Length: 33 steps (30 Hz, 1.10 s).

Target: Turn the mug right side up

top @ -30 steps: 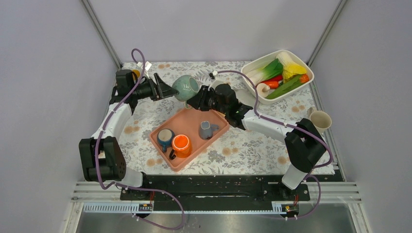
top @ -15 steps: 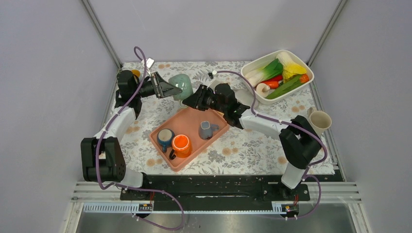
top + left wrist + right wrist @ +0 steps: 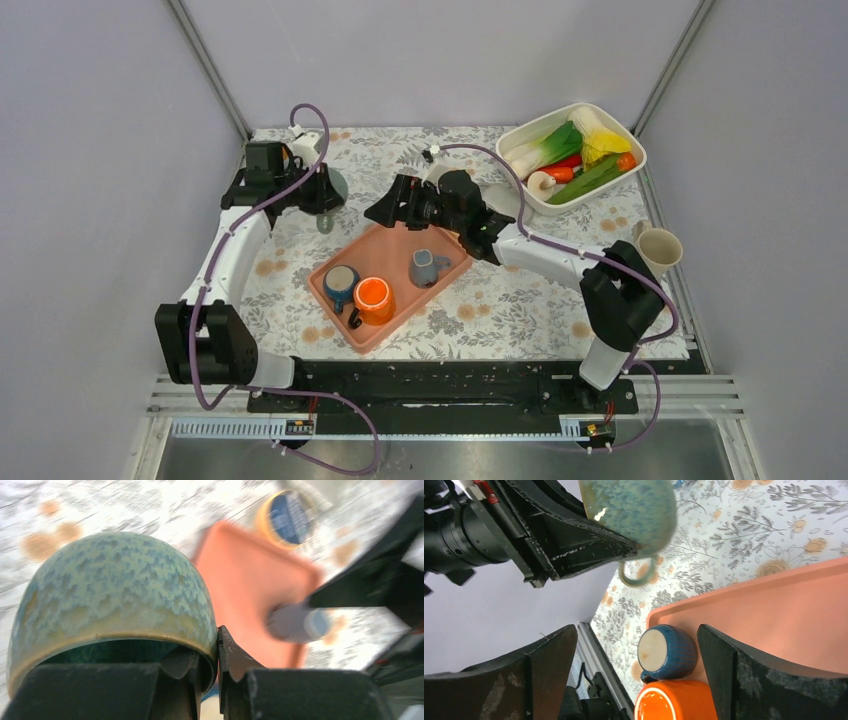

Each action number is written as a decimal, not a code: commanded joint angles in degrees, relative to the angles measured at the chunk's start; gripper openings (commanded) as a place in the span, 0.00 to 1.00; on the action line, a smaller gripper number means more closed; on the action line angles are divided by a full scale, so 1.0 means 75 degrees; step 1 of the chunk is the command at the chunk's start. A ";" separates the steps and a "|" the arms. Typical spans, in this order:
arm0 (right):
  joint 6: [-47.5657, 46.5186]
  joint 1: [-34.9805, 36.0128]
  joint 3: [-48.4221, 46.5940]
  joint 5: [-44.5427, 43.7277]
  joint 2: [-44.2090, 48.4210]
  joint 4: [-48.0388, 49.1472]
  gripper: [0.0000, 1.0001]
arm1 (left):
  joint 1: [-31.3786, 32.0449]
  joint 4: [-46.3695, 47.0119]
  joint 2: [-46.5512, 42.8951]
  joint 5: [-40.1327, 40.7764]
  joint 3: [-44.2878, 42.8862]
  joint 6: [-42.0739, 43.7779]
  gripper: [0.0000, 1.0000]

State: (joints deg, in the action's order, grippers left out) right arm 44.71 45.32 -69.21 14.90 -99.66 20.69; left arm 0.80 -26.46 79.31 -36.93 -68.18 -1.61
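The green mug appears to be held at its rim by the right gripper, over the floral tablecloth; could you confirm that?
Not quite: it is the left gripper that holds the green mug at its rim, over the floral tablecloth. The left wrist view shows it pinching the rim, and the right wrist view shows the right gripper open and empty.

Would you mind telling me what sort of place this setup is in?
Probably a robotics lab cell dressed as a kitchen table: plain grey enclosure walls, a floral tablecloth, a salmon tray with an orange mug, and a white tub of vegetables, possibly toys.
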 commanded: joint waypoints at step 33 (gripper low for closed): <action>-0.2593 0.0413 -0.0815 -0.1514 0.1193 -0.3624 0.99 | -0.2116 -0.5075 0.5863 0.3231 -0.5741 0.6218 0.02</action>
State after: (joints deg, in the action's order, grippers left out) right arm 26.41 47.75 -72.42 5.06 -92.20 -6.50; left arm -14.35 -61.82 122.04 -11.27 -104.29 42.65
